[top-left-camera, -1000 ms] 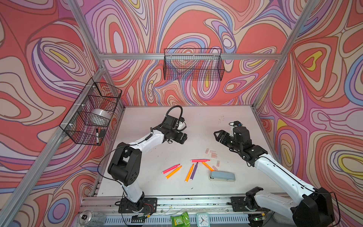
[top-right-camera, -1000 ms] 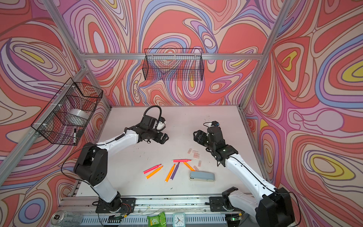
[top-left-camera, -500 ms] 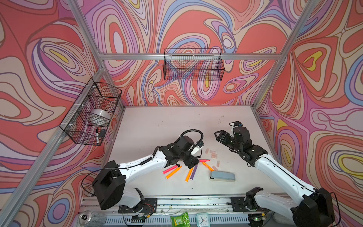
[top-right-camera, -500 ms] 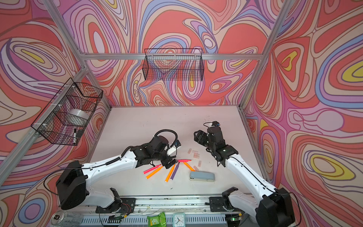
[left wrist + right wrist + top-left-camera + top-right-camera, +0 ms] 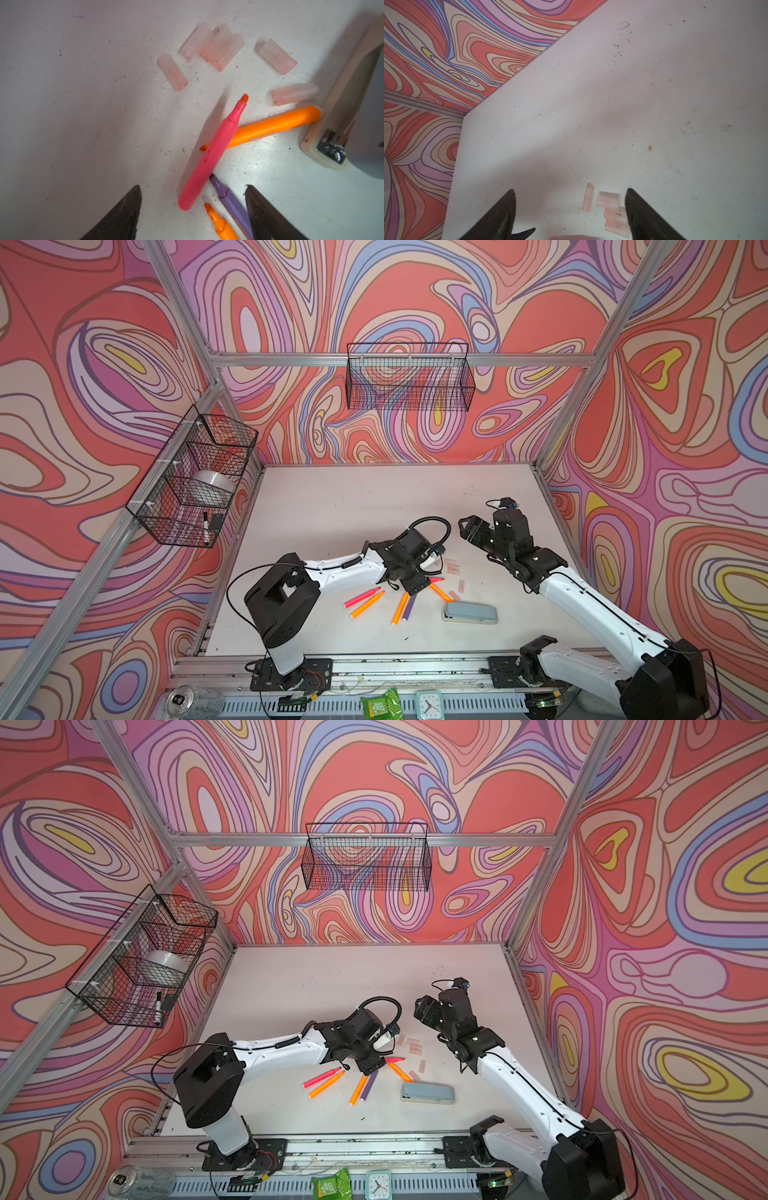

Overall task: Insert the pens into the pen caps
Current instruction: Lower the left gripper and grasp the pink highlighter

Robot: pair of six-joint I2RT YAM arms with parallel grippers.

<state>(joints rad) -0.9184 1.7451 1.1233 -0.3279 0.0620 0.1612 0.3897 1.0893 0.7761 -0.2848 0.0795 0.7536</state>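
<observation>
Several pens lie near the table's front: a pink (image 5: 361, 597) and an orange one (image 5: 368, 604) side by side, an orange (image 5: 400, 608) beside the purple (image 5: 408, 606). In the left wrist view a pink pen (image 5: 209, 158) lies across an orange pen (image 5: 276, 125). Pale pen caps (image 5: 228, 52) lie scattered just beyond them (image 5: 454, 570). My left gripper (image 5: 192, 187) hovers open over the pens (image 5: 417, 585), the pink pen's blunt end and the purple tip (image 5: 230, 201) between its fingers. My right gripper (image 5: 570, 189) hangs open behind the caps (image 5: 608, 199), holding nothing (image 5: 467, 526).
A grey-blue stapler (image 5: 469, 612) lies right of the pens, touching the crossed orange pen's end (image 5: 353, 124). Wire baskets hang on the left wall (image 5: 195, 485) and back wall (image 5: 409, 377). Bare table stretches behind both arms.
My left arm has swung from the table's back left forward and right, ending low over the pens. The right arm has barely moved.
</observation>
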